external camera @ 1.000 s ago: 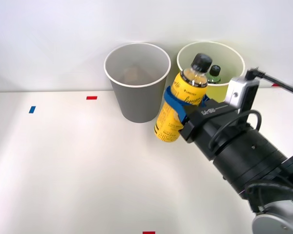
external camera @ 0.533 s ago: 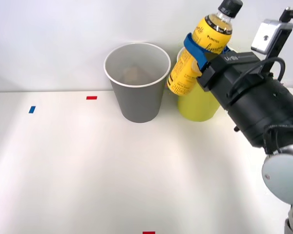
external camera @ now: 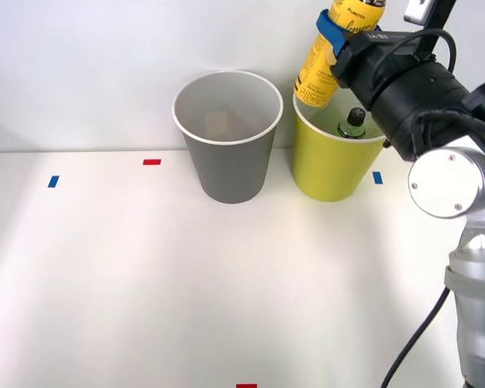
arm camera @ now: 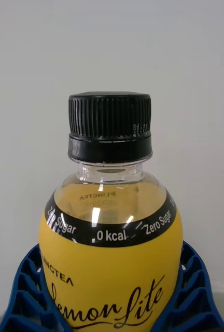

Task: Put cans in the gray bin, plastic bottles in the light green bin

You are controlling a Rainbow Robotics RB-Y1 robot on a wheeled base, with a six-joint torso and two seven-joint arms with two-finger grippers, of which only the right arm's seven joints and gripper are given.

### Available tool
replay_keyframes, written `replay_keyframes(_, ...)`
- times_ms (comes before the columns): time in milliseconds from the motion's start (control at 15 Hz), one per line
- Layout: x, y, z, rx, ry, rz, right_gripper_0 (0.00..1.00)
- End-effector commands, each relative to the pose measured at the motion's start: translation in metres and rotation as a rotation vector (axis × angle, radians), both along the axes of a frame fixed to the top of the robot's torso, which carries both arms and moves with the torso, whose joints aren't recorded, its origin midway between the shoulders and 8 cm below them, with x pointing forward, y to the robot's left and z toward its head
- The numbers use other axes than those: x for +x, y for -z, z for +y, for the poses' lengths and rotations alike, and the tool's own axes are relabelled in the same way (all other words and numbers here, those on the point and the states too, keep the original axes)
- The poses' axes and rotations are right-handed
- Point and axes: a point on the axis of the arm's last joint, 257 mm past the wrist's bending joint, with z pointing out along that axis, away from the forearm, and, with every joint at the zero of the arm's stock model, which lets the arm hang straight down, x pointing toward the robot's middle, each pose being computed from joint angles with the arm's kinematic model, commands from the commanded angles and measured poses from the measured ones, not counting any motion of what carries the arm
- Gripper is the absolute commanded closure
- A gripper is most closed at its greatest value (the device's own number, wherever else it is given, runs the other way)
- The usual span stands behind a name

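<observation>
My right gripper (external camera: 333, 31) is shut on the yellow-orange plastic bottle (external camera: 323, 69), held tilted in the air with its base just above the near-left rim of the light green bin (external camera: 327, 166). A green plastic bottle (external camera: 352, 124) with a black cap stands inside that bin. To the left stands the gray bin (external camera: 226, 153), with something pale lying in its bottom. In the right wrist view the yellow bottle (arm camera: 111, 259) with its black cap sits between my blue ribbed fingers (arm camera: 26, 295). No cans are in view on the table.
The white table (external camera: 145, 275) carries small tape marks: red (external camera: 151, 162), blue (external camera: 53, 181), blue (external camera: 377, 177) by the green bin, and red (external camera: 246, 385) at the front edge. A pale wall rises right behind the bins.
My right arm has lifted the yellow bottle from in the air beside the gray bin up and to the right, over the light green bin's rim. The green bottle inside shows again.
</observation>
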Motion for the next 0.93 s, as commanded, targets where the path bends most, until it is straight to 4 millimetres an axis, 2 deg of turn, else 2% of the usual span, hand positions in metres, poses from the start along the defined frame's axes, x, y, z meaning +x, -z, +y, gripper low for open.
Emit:
replay_keyframes(67,0.029,-0.002,-0.013,-0.04,0.051,0.003,1.0)
replay_keyframes(400,0.066,0.016,-0.018,-0.039,0.112,-0.02,1.0)
replay_keyframes(533,0.07,0.019,-0.017,-0.044,0.116,-0.016,1.0)
replay_keyframes(733,0.07,0.021,-0.019,-0.061,0.126,-0.018,0.81)
replay_keyframes(800,0.07,0.021,-0.018,-0.069,0.128,-0.018,0.6)
replay_keyframes(867,0.07,0.02,-0.017,-0.075,0.128,-0.022,0.21)
replay_keyframes(933,0.07,0.022,-0.016,-0.081,0.128,-0.02,0.0)
